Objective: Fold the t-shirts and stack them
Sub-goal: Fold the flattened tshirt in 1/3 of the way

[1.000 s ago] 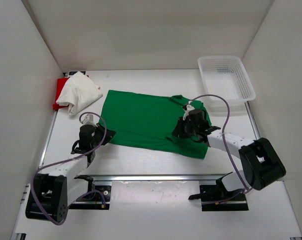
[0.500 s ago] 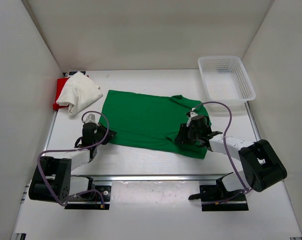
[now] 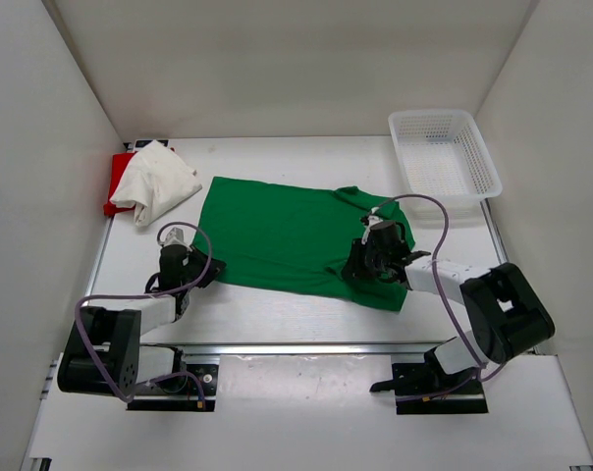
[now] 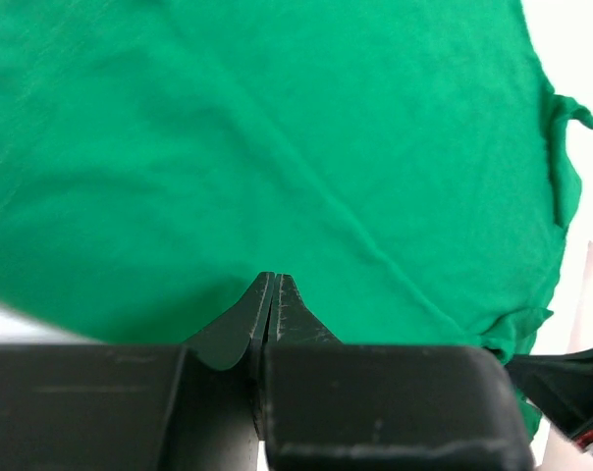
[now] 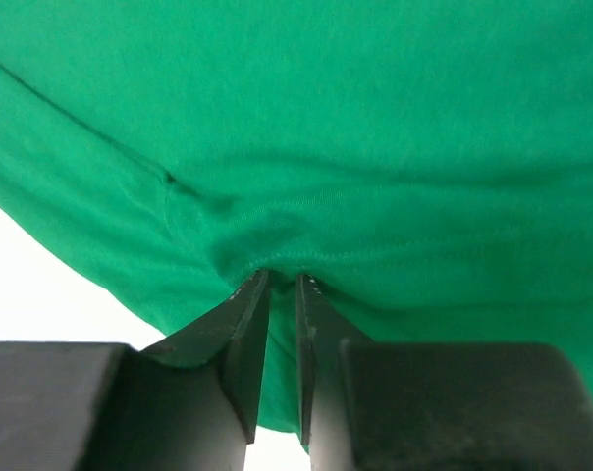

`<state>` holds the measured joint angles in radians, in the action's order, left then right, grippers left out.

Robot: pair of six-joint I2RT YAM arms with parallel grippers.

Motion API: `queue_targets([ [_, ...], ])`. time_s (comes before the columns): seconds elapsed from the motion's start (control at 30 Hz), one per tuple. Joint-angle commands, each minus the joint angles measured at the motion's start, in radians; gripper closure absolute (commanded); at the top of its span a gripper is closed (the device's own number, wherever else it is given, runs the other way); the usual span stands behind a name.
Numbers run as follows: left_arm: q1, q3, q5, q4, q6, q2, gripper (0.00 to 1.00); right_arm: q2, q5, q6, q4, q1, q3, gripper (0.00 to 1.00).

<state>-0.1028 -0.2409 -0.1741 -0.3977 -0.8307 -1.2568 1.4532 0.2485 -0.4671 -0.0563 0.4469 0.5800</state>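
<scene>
The green t-shirt (image 3: 277, 231) lies spread flat in the middle of the table. It fills the left wrist view (image 4: 326, 147) and the right wrist view (image 5: 375, 118). The white t-shirt (image 3: 159, 182) lies crumpled at the back left, on top of the red t-shirt (image 3: 118, 177), which is mostly hidden. My left gripper (image 3: 200, 268) is at the green shirt's near left corner; its jaws (image 4: 273, 280) are pressed together and no cloth shows between them. My right gripper (image 3: 351, 263) is at the shirt's near right part, and its jaws (image 5: 282, 280) are slightly open at a puckered fold of green cloth.
A white mesh basket (image 3: 444, 116) stands at the back right corner. White walls enclose the table on three sides. A metal rail (image 3: 296, 348) runs along the near edge between the arm bases.
The left arm has lowered slightly, its gripper staying by the shirt's corner. The right gripper has shifted slightly on the shirt's near right part. The shirts have not visibly moved.
</scene>
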Motion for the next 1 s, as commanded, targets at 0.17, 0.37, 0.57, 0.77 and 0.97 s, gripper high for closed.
queue_targets([
  [0.17, 0.003, 0.015, -0.005, -0.024, -0.007, 0.025, 0.92, 0.14, 0.066, -0.021, -0.109, -0.051, 0.188, 0.93],
  [0.37, -0.018, 0.011, -0.004, -0.013, -0.007, 0.04, 0.91, 0.074, -0.049, 0.013, -0.053, 0.018, 0.195, 0.89],
  [0.57, -0.029, 0.017, -0.008, -0.018, -0.007, 0.037, 0.92, -0.069, -0.058, -0.008, -0.059, 0.053, 0.009, 0.87],
  [0.77, -0.022, 0.031, 0.001, -0.003, -0.002, 0.088, 0.91, -0.09, -0.101, 0.013, -0.034, 0.088, -0.02, 0.72],
  [0.97, -0.023, 0.031, 0.002, -0.004, -0.005, 0.085, 0.91, -0.045, -0.126, 0.038, 0.001, 0.093, 0.017, 0.7],
])
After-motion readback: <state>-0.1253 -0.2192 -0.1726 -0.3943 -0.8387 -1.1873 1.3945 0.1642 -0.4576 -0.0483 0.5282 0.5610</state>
